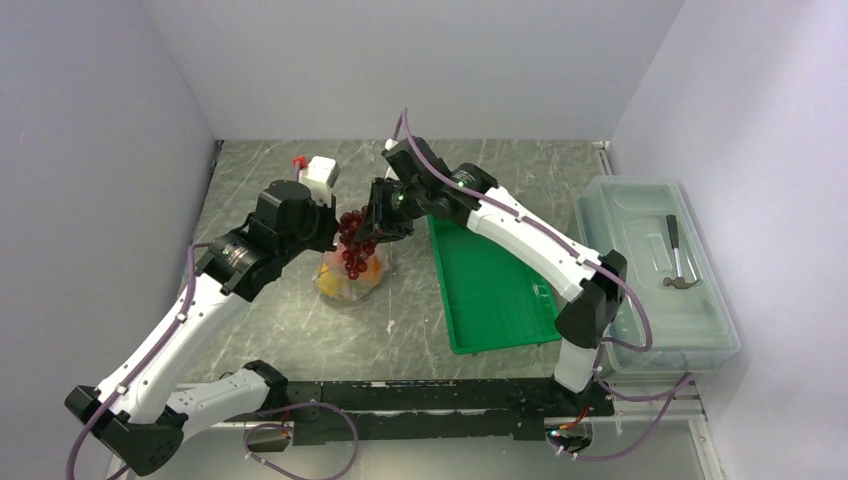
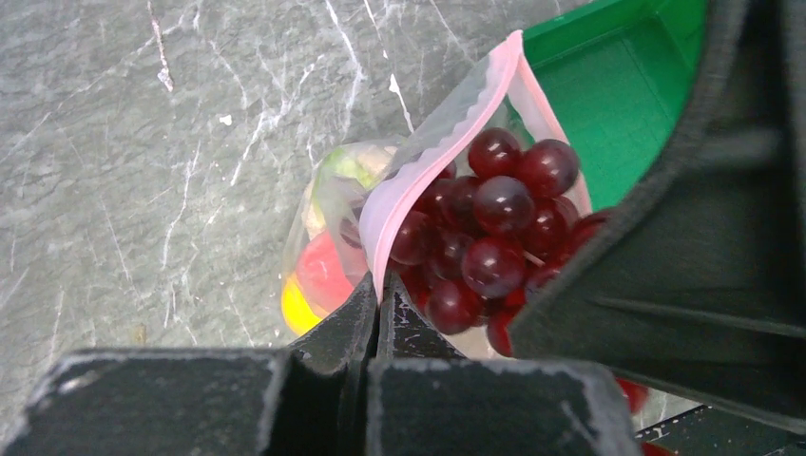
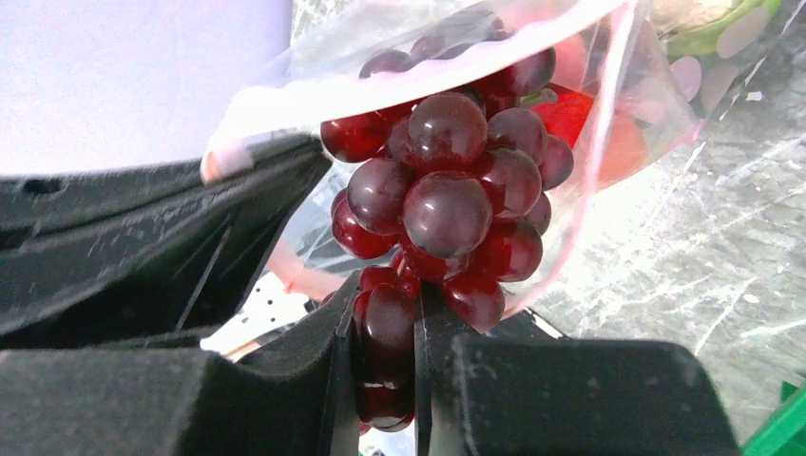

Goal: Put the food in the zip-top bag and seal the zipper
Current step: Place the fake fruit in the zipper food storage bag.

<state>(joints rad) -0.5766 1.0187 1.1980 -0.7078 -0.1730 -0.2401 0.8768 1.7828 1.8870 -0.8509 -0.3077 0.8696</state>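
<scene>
The clear zip-top bag [image 1: 348, 280] hangs upright at the table's middle, its pink zipper [image 2: 432, 161] held open at the top. My left gripper [image 2: 377, 302] is shut on the zipper's near lip and holds the bag up. My right gripper [image 3: 385, 313] is shut on the dark red grape bunch [image 3: 447, 199], which hangs in the bag's mouth, partly inside. Lower in the bag lie the red-orange fruit [image 2: 323, 271], the yellow lemon [image 2: 295, 309] and pale green lettuce [image 2: 347, 163]. The small dark round fruit is hidden.
A green tray [image 1: 490, 290] lies just right of the bag. A large clear lidded box [image 1: 655, 270] with a grey hammer [image 1: 678, 262] stands at the right edge. A small white block with a red tip [image 1: 318, 172] is part of my left arm.
</scene>
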